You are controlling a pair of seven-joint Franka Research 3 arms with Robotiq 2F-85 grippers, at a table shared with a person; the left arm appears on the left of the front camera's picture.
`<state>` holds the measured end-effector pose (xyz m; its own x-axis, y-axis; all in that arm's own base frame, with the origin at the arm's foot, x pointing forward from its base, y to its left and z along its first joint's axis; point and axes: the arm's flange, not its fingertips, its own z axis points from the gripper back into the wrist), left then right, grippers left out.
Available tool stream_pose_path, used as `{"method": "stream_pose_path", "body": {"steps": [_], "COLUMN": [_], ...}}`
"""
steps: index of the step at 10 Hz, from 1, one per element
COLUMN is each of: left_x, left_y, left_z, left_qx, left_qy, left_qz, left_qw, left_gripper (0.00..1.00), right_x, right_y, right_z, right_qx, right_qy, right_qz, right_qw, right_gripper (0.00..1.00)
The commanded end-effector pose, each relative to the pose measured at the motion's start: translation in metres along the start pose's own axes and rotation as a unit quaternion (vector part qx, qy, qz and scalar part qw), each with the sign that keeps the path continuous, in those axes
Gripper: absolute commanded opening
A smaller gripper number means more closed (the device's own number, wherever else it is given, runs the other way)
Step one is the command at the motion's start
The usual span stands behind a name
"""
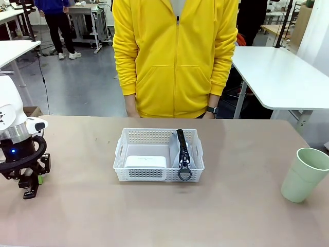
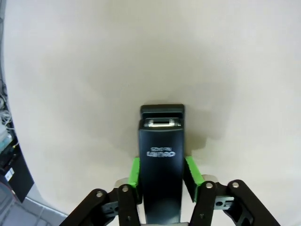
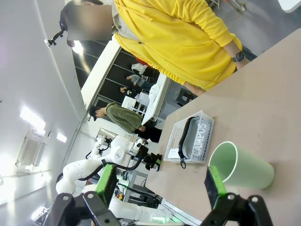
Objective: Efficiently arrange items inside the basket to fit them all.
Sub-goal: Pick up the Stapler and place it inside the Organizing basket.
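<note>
At the table's left edge my left gripper [image 1: 32, 181] points down at the table and is shut on the black stapler [image 2: 162, 155]. Both green pads [image 2: 135, 172] press the stapler's sides, and it lies flat on the tabletop. The white basket [image 1: 149, 174] stands at mid-table. Inside it, a small white box [image 1: 146, 161] lies front left and the grey pouch [image 1: 183, 149] with its black zipper and ring pull lies on the right. The pale green cup [image 1: 305, 175] stands upright at the far right. My right gripper [image 3: 160, 184] is held open, pointing sideways toward the cup [image 3: 241, 165], apart from it.
A person in a yellow hoodie [image 1: 175, 56] stands at the far side of the table, hands down behind its edge. Bare tabletop [image 1: 241, 154] lies between the basket and the cup, and between the basket and my left arm. White tables stand behind the person.
</note>
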<state>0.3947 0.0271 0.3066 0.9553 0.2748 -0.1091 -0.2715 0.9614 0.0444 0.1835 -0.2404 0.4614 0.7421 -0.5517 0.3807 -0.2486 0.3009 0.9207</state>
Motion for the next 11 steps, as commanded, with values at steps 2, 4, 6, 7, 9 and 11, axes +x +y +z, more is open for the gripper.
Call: {"method": "stream_pose_path", "body": {"steps": [2,4,6,7,9,11], "left_x": [0.001,0.001,-0.001,-0.003,-0.015,-0.056], "left_y": [0.001,0.001,0.003,0.004,0.009,0.023], "left_z": [-0.010,-0.009,-0.007,-0.006,0.019,0.068], "left_qx": [0.018,0.013,0.001,-0.004,-0.083,-0.168], "left_qy": [-0.015,-0.021,-0.028,-0.032,-0.077,-0.202], "left_qz": [0.011,0.008,0.005,0.003,0.002,-0.031], "left_qw": [1.000,1.000,1.000,0.999,0.994,0.964], "left_gripper": [0.00,0.00,0.00,0.00,0.00,0.00], "right_x": [0.002,0.002,0.002,0.002,0.002,0.002], "right_y": [0.001,0.001,0.001,0.001,0.001,0.001], "right_z": [0.000,0.000,0.000,0.000,0.000,0.000], "right_qx": [0.009,0.009,0.009,0.009,0.009,0.009], "right_qy": [-0.007,-0.007,-0.007,-0.007,-0.007,-0.007], "right_qz": [0.014,0.014,0.014,0.014,0.014,0.014], "right_qw": [1.000,1.000,1.000,1.000,1.000,1.000], "right_gripper": [1.00,1.00,1.00,1.00,1.00,1.00]}}
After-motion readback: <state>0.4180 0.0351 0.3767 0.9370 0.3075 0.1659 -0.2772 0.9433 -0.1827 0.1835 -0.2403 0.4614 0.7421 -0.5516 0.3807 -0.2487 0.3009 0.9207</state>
